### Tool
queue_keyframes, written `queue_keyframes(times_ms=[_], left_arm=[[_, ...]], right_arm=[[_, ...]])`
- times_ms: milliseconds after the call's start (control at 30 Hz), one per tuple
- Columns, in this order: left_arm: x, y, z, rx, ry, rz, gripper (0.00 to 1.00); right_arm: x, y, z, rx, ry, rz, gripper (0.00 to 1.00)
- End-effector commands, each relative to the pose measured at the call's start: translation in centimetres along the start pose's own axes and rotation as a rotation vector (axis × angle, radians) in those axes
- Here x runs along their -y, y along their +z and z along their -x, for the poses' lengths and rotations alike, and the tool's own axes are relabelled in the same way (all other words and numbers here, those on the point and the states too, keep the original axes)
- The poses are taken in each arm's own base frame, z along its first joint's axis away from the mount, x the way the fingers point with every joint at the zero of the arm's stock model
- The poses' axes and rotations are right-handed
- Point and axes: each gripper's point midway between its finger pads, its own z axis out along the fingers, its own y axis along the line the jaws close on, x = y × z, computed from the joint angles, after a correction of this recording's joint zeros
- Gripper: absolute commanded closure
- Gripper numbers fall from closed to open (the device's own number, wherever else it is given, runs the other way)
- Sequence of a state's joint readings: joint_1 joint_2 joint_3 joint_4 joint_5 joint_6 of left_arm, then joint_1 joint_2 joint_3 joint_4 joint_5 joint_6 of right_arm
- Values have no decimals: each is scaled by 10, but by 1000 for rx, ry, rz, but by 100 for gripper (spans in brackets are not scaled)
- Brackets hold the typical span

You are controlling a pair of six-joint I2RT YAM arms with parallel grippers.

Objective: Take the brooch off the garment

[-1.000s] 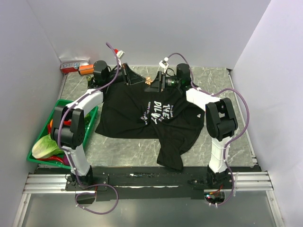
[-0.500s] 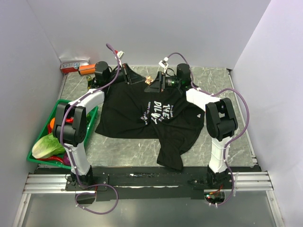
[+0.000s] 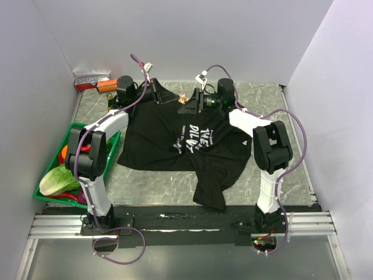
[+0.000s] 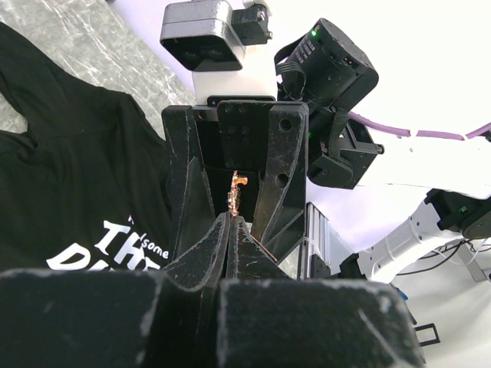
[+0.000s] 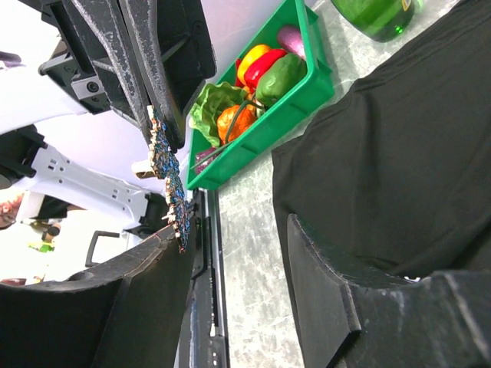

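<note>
The garment, a black T-shirt (image 3: 175,137) with white lettering, lies flat on the table and also shows in the left wrist view (image 4: 77,169) and the right wrist view (image 5: 399,146). The brooch (image 3: 182,98), gold with blue glitter, is held off the shirt above its far side edge. My left gripper (image 3: 174,100) is shut on the brooch (image 4: 235,193), pinching it at the fingertips (image 4: 222,238). My right gripper (image 3: 183,105) faces it with jaws open. The brooch (image 5: 167,172) hangs by the left gripper's fingertips.
A green basket (image 3: 114,144) of vegetables stands at the left edge and shows in the right wrist view (image 5: 303,96). A green bottle (image 5: 376,15), a red box (image 3: 87,80) and an orange item (image 3: 105,86) sit at the back left.
My right gripper's jaws look spread wider than a second ago. The left arm has shifted slightly. The brooch stays between the two grippers, lowered a little.
</note>
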State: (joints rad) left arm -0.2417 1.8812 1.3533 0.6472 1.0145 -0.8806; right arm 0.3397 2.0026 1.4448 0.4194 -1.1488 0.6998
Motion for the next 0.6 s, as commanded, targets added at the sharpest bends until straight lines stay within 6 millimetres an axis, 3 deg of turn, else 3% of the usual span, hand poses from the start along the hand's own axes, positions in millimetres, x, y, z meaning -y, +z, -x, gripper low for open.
queue_keyframes(times_ms=[0,567], left_arm=[[7,4,7,16,54,-30,99],[20,2,-6,-35,76,-85,99]], right_arm=[[-15,-3,15,37,-64,21,41],[-1,-23,32,102,2,-55,37]])
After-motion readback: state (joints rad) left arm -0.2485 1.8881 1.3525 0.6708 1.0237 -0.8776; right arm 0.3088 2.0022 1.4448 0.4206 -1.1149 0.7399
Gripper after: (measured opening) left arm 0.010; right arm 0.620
